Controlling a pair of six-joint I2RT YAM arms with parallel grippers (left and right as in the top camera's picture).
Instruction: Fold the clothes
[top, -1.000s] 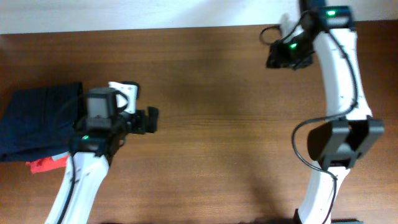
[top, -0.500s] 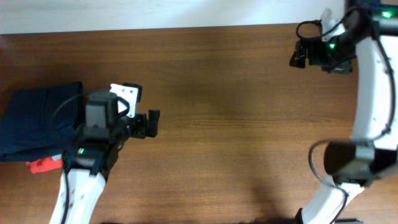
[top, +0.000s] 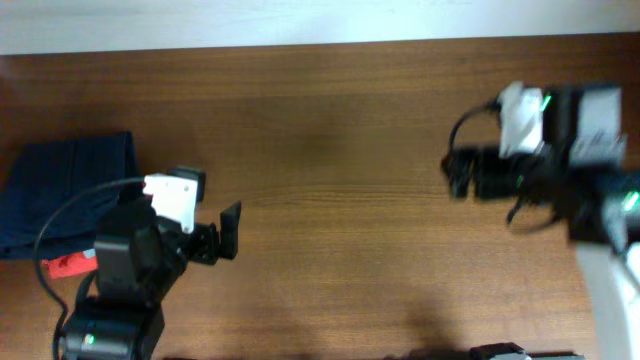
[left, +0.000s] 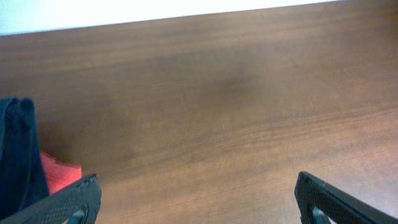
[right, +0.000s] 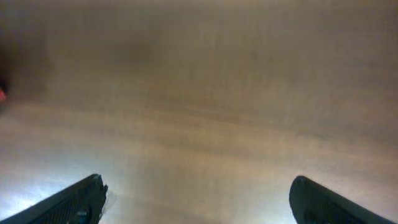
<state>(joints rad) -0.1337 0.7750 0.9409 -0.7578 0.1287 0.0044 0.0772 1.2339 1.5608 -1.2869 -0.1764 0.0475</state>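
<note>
- The navy garment (top: 68, 195) lay folded in a flat block at the far left edge of the bench (top: 340, 130), in the same spot as a second earlier, with a red-orange garment (top: 68, 265) peeking out from under its near corner.
- The left tool (top: 228, 232) had drawn back toward its own base and stood clear of the cloth. Its fingers (left: 68, 202) were spread wide over bare wood and held nothing.
- The left wrist view caught only the folded navy edge and a sliver of red at its left margin.
- The right tool (top: 457, 175) had swung down from the far back corner to the middle of the right side, well apart from the garment. Its fingers (right: 68, 199) were likewise splayed and empty, over blurred wood.
- With both arms pulling away and the cloth undisturbed, the fold looked finished. Any further tidying would have meant a fresh reach to the left edge.
</note>
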